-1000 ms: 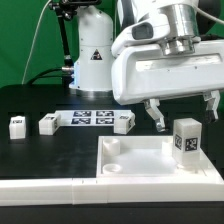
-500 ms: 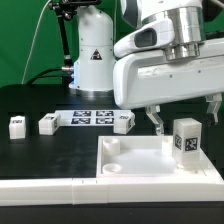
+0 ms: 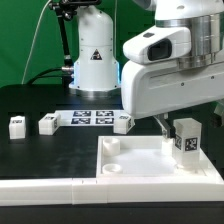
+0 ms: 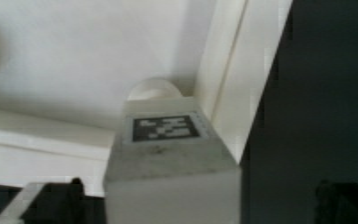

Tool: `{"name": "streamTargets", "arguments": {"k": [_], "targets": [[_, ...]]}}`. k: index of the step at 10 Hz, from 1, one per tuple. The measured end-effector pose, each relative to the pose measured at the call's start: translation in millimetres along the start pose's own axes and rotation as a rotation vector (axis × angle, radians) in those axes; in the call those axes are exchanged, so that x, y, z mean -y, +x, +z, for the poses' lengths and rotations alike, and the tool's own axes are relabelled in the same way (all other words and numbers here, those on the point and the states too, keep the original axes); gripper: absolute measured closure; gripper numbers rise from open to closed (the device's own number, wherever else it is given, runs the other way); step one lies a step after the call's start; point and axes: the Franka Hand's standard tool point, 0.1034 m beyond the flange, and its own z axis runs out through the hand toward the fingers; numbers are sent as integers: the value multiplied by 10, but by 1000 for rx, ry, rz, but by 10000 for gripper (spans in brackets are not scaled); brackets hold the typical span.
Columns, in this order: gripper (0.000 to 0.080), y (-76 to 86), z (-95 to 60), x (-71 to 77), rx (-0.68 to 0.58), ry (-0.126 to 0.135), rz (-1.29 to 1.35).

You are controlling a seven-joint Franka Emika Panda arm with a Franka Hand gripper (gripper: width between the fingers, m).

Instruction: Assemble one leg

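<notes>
I saw the arm had slid toward the exterior view's right, so the end effector [image 4: 202, 198] hung released, fingers either side of the leg [image 3: 185, 140] standing upright, ungripped, at the panel's [image 3: 130, 165] corner; closing on it looked next.

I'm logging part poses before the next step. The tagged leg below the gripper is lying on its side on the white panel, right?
Not quite. The leg stands upright on the panel, not on its side. The exterior view shows this plainly. The rest holds: it is on the white panel, below the gripper, whose fingers sit apart on either side of it.
</notes>
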Motion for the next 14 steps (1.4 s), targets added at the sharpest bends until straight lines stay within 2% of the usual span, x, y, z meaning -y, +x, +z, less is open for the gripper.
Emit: {"name": "streamTargets", "arguments": {"k": [1,2,3,4,8,9,14], "targets": [[248,0,0,0,0,0,0],[248,0,1,-1,0,0,0],[431,1,-1,-3,0,0,1],[486,3,-5,-10,-1,0,2],[486,7,-10,-20,-3,0,39],[486,10,-10,-20,-6,13,206],[486,36,-5,-38,-54,17,888]]}}
